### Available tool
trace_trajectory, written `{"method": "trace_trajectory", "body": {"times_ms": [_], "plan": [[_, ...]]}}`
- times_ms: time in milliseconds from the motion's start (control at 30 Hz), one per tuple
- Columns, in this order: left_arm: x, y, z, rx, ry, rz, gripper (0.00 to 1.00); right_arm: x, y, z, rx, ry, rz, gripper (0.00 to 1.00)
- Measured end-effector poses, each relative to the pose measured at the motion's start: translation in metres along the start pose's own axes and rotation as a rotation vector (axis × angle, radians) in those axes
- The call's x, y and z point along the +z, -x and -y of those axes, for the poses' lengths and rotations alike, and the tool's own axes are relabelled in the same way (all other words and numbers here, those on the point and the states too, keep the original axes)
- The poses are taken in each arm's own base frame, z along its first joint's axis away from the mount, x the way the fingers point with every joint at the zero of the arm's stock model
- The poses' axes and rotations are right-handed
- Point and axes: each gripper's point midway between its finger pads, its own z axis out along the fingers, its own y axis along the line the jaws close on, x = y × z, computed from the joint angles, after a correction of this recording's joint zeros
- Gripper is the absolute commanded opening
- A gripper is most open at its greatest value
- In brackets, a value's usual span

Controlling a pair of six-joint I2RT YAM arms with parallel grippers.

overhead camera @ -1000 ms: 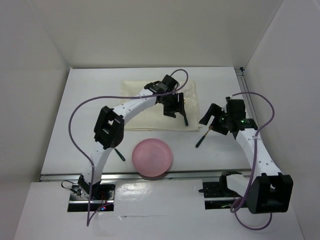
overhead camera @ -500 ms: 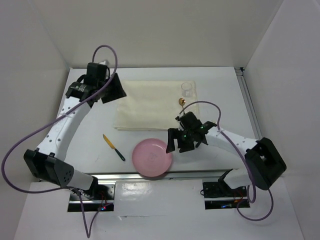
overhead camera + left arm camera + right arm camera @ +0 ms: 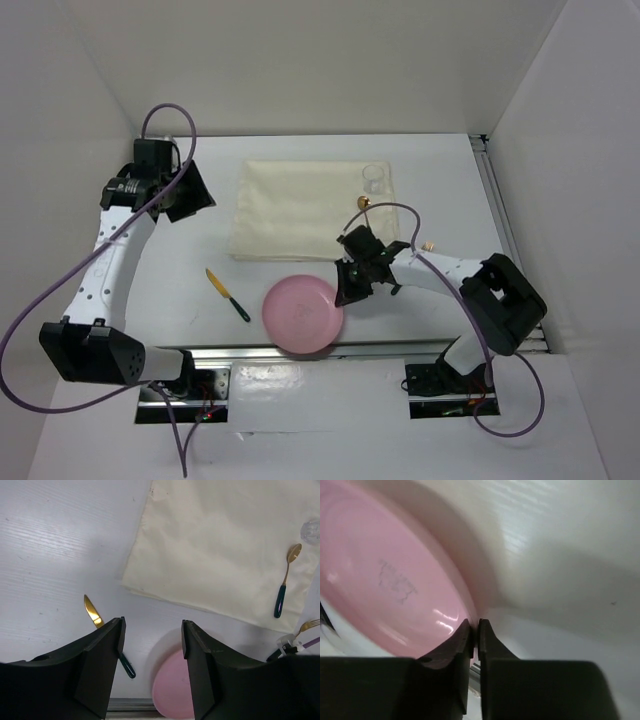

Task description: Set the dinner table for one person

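My right gripper (image 3: 475, 623) is pressed almost together, pinching the right rim of the pink plate (image 3: 300, 315), just off the near edge of the cream cloth (image 3: 295, 215). My left gripper (image 3: 152, 625) hangs spread apart, holding nothing, to the left of the cloth. The white dinner table (image 3: 170, 270) lies under the cloth — and under everything else. A knife (image 3: 227, 294) lies off the cloth's near left corner; a spoon (image 3: 282, 587) rests on its right side.
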Motion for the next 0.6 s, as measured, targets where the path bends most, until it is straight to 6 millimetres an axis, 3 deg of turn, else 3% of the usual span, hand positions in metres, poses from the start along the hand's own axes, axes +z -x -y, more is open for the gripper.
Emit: {"method": "trace_trajectory", "body": {"times_ms": [67,267,333,433,533,600], "plan": [[-0.002,0.006,-0.006,-0.014,0.008,0.010,0.65,-0.004,0.009,-0.003,-0.014,-0.010,0.020,0.00],[-0.008,0.020,-0.017,-0.035,0.012,0.037,0.65,-0.033,0.059,-0.025,-0.076,-0.025,0.118,0.00],[-0.008,0.019,-0.015,-0.035,0.001,0.029,0.65,-0.052,0.093,-0.033,-0.093,-0.024,0.176,0.00],[-0.007,0.014,-0.012,-0.035,-0.024,0.020,0.68,-0.070,0.162,-0.032,-0.070,-0.040,0.281,0.00],[-0.005,-0.005,-0.017,-0.041,-0.031,-0.007,0.60,-0.066,0.231,-0.018,-0.031,-0.060,0.361,0.00],[-0.004,-0.021,-0.018,-0.053,-0.042,-0.021,0.59,-0.055,0.257,0.001,0.006,-0.089,0.357,0.00]]}}
